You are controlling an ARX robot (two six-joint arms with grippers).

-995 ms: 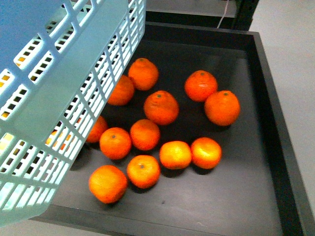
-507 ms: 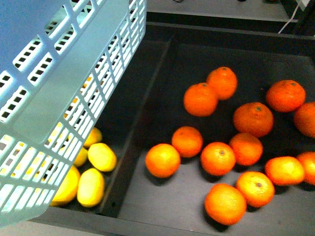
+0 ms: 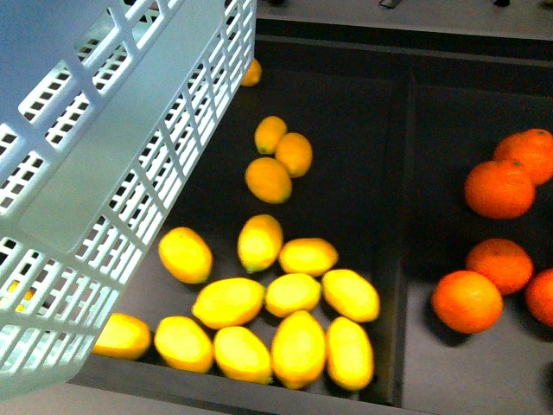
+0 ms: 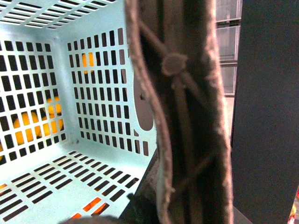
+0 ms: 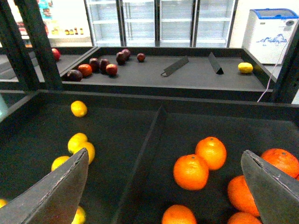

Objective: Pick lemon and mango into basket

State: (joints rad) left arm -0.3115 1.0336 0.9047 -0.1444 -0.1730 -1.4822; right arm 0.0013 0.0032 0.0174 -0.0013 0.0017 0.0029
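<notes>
Lemons [image 3: 269,179], perhaps mangoes [image 3: 298,347], crowd dark bin [image 3: 367,147].

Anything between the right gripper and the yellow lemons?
Nothing visible does. The right gripper hangs open above the black divider wall; the bright yellow lemons lie uncovered on one side, round oranges on the other.

Pale turquoise all over the basket [image 3: 86,181], with a regular lattice of slots through its walls. Worn brown on my left gripper's fingers. Bright yellow on the heaped oval fruits [image 3: 298,346], deeper yellow-orange on three smaller fruits [image 3: 268,179] further back. Vivid orange on the oranges [image 3: 497,188]. Matte black across the tray [image 3: 363,147].
</notes>
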